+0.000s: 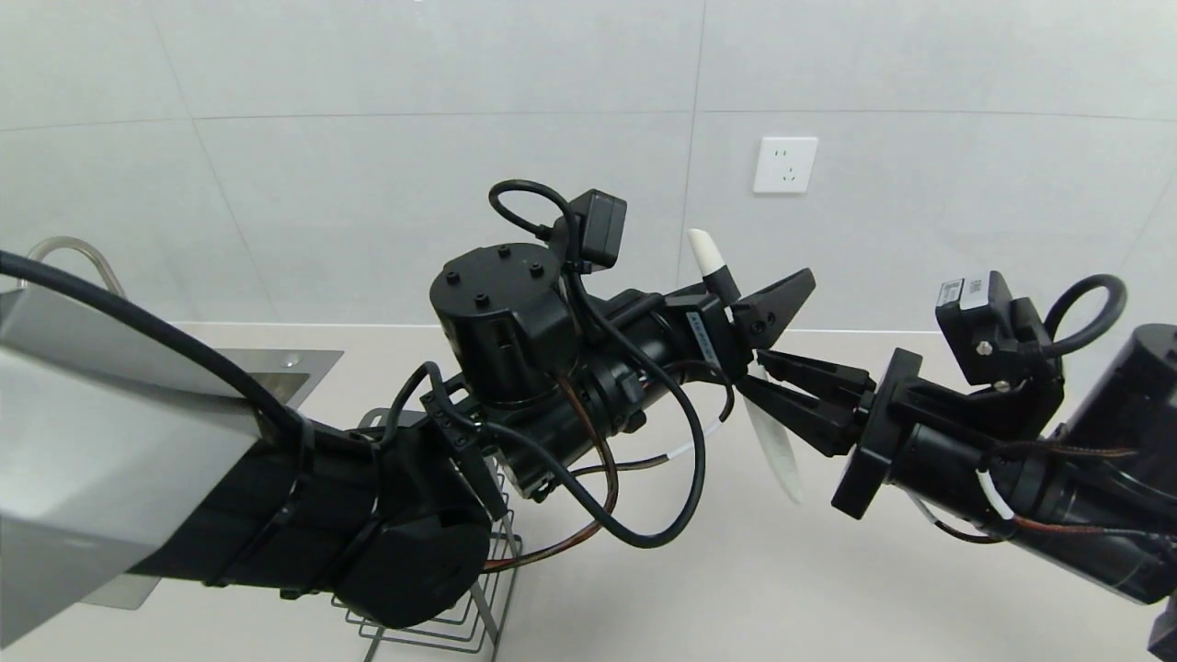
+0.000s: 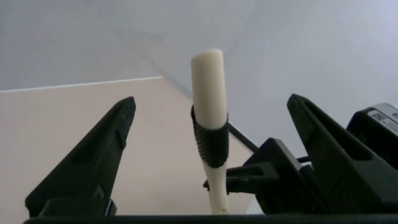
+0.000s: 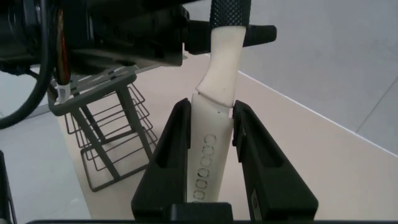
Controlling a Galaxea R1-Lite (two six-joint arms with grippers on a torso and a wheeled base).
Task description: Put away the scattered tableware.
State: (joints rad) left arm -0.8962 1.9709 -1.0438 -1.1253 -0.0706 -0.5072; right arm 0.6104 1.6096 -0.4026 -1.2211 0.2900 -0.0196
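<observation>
Above the counter [image 1: 828, 570], right gripper [image 3: 211, 109] pinches the blade of a seemingly light, stiff knife [image 1: 777, 450]; left gripper [image 2: 211, 101] gapes round its ribbed grip [image 2: 209, 140]

Pale beige countertop [image 1: 699, 579] fills the lower half of the head view and runs back to a grey tiled wall, meeting it along a straight edge at mid-height. Surface plain and matte. Same countertop [image 2: 62, 130] at the left of the left wrist view, and countertop [image 3: 323, 149] across the right wrist view.

Dark wire rack [image 1: 483, 611] stands upright on the countertop at lower centre-left of the head view, mostly hidden behind an arm. Wire rack [image 3: 109, 134] at the left of the right wrist view: open grid sides, thin legs on the surface.

Flat steel sink rim [image 1: 299, 363] lies flush in the countertop at mid-left, curved metal tap [image 1: 69, 246] above it.
</observation>
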